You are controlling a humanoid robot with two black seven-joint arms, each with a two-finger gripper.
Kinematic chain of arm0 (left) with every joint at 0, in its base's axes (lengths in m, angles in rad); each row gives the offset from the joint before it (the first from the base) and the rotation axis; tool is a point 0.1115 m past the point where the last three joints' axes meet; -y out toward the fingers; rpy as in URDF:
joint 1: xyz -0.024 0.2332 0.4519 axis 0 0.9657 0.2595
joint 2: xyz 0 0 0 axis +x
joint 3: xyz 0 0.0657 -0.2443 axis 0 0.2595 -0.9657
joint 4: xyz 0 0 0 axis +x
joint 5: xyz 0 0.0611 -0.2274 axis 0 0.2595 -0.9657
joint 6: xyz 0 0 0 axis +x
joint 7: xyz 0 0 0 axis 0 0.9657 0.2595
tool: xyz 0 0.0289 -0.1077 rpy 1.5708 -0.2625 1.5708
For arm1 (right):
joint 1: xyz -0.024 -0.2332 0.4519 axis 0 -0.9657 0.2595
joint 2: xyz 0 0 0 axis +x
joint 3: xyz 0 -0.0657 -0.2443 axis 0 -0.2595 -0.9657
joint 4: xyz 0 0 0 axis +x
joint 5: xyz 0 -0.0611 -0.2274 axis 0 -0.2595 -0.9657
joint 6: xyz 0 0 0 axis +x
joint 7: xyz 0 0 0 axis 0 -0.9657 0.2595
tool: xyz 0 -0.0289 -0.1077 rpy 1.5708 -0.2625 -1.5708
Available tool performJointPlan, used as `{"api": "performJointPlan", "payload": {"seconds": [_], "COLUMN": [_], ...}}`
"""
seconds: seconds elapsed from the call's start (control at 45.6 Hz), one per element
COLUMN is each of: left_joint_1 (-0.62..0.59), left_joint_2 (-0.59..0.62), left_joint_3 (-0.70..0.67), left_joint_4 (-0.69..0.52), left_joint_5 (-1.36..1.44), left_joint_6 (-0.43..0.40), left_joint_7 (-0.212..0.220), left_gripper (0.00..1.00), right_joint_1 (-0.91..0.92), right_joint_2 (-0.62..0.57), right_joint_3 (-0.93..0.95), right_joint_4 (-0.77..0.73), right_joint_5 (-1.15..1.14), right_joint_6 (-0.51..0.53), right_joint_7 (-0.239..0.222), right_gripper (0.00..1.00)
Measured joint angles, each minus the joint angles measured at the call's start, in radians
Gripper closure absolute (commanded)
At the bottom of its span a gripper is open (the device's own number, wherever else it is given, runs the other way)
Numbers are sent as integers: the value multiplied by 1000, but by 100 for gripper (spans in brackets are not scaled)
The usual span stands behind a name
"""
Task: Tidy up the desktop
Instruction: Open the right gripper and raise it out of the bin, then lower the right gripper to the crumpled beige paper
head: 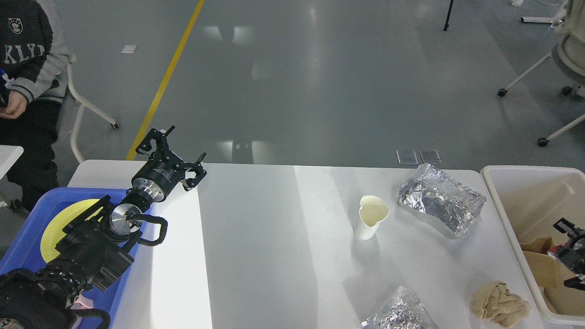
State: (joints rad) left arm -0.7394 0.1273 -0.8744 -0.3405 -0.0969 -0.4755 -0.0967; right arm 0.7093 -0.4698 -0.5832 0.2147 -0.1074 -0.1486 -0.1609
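Left gripper (176, 153) spread, raised over desktop (274, 237); right gripper (571, 253) indistinct in tub (498, 201).

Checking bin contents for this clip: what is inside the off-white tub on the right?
Inside the off-white tub, brown cardboard pieces lie near its front. The right gripper reaches in over them, hiding what lies beneath. The tub's right part is outside the view.
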Motion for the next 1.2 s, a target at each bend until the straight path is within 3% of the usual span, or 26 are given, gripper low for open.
{"api": "performJointPlan", "payload": {"seconds": [0.372,0.526,0.789,0.876,1.03,1.205], "left_joint_1": [0,0,1,1,1,0], "left_joint_2": [-1,-2,0,0,0,0], "left_joint_3": [0,0,0,0,0,0], "left_joint_4": [1,1,0,0,0,1], "left_joint_5": [-1,-1,-1,-1,0,0], "left_joint_6": [0,0,0,0,0,0], "left_joint_7": [0,0,0,0,0,0], "left_gripper": [1,1,1,1,1,1], "right_joint_1": [106,341,1032,1195,1388,1476], "right_joint_2": [12,-38,-134,-124,-52,43], "right_joint_3": [1,-34,-313,-345,-371,-404], "right_joint_4": [12,96,605,804,1111,1276], "right_joint_5": [0,-11,-12,-13,-15,-13], "right_joint_6": [23,181,638,723,766,766], "right_joint_7": [-3,-3,11,10,1,0], "right_gripper": [0,0,0,0,0,0]}}
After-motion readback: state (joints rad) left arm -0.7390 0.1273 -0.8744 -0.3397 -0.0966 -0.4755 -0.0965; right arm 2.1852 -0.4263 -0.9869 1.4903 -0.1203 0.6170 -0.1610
